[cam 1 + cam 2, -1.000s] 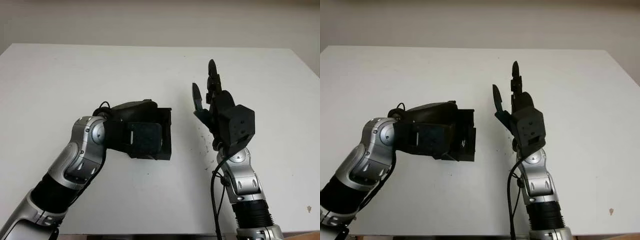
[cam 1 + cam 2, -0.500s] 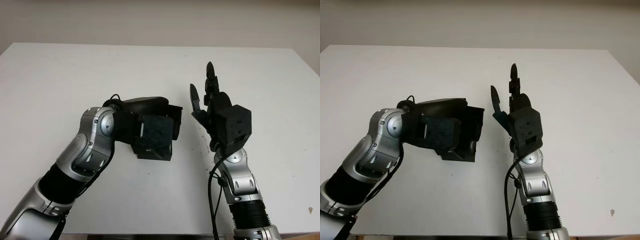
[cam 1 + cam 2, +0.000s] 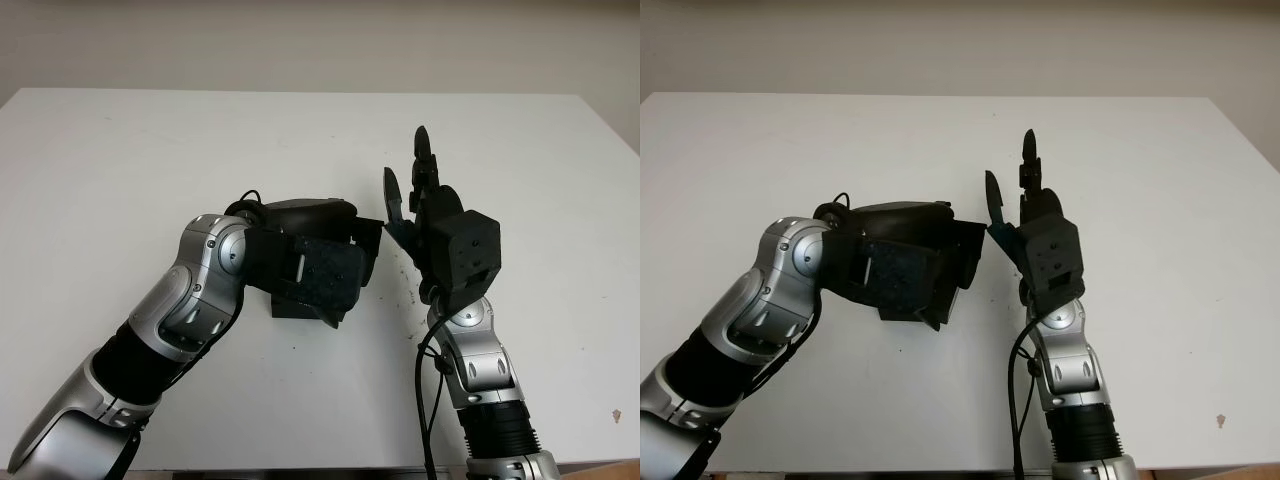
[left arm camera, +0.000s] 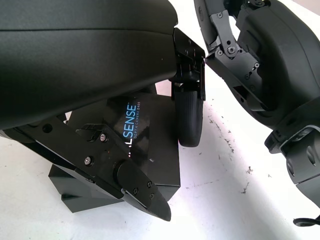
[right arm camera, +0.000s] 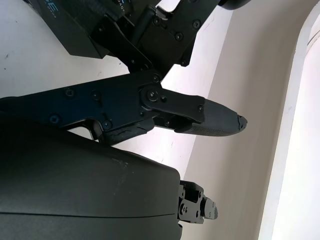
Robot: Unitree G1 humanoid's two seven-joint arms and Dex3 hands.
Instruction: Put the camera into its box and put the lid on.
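Your left hand (image 3: 318, 268) is working near the middle of the white table (image 3: 120, 160), with its black fingers (image 4: 189, 115) clasping a black box (image 4: 150, 150) — the box is sitting under the hand, and in the left wrist view its top face is showing pale lettering that ends in "SENSE". One finger is pressing down along the box's edge on the side facing your other arm, while another is reaching across the lettered face. Whether the box is touching the table or hanging just above it, you cannot tell. Your right hand (image 3: 425, 205) is standing upright at about three o'clock from the box, just beside it, open and holding nothing — its fingertips are pointing toward twelve o'clock, away from you. A scatter of small dark specks (image 3: 410, 290) is marking the table between the box and your right arm.
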